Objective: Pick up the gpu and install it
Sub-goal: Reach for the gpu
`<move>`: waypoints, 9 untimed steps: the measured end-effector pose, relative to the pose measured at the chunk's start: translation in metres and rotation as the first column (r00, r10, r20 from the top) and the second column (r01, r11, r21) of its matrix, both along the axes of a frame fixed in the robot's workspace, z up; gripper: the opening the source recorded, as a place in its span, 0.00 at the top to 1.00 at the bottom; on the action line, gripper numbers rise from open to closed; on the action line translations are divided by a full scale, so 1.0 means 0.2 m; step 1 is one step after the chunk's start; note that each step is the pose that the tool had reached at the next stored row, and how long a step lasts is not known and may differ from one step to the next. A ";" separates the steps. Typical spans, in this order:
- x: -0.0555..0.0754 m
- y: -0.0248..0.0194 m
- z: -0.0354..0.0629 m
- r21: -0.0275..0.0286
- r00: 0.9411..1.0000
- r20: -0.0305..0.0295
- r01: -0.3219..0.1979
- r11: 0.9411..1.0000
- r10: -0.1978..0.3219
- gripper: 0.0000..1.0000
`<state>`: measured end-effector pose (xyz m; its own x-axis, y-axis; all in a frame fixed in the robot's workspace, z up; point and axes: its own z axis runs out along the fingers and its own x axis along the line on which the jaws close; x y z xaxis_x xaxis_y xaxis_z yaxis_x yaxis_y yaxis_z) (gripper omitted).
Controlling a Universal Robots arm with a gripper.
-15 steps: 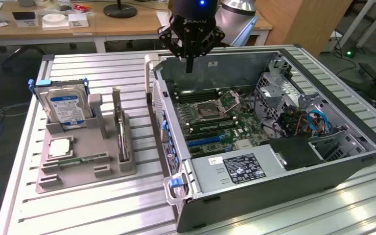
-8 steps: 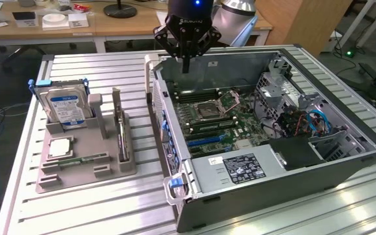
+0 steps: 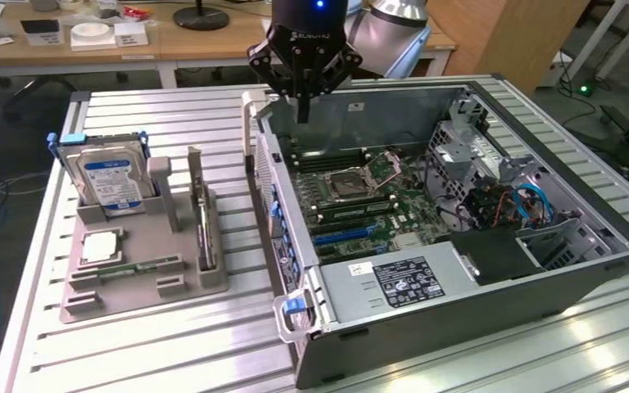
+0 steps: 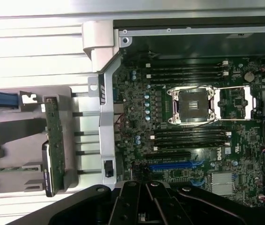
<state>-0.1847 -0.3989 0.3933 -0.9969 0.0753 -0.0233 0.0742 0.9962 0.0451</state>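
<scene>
In the exterior view is the grey holder (image 3: 140,291) on the slatted table (image 3: 183,360), at the exterior view's left of the open computer case (image 3: 424,327). The gpu (image 3: 199,214) stands in that holder on one long edge with its thin faces upright. Its long axis runs away from the camera, roughly parallel to the case's side wall, and the hard drive (image 3: 109,182) is propped near it. Farther back, the gripper (image 3: 304,110) hangs over the inside of the case, well apart from the card, its fingers pressed together and holding nothing. I judge the pick-up step is not yet begun. A grasp calls for the fingers to part and line up across the card's thin top edge, over the holder rather than the motherboard (image 3: 347,205).
</scene>
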 end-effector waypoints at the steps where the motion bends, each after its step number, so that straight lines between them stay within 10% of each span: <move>1: -0.01 0.000 0.000 0.000 1.000 0.000 0.000 1.000 0.000 0.89; 9: -0.05 -0.001 0.000 0.000 1.000 0.000 0.000 1.000 0.000 0.89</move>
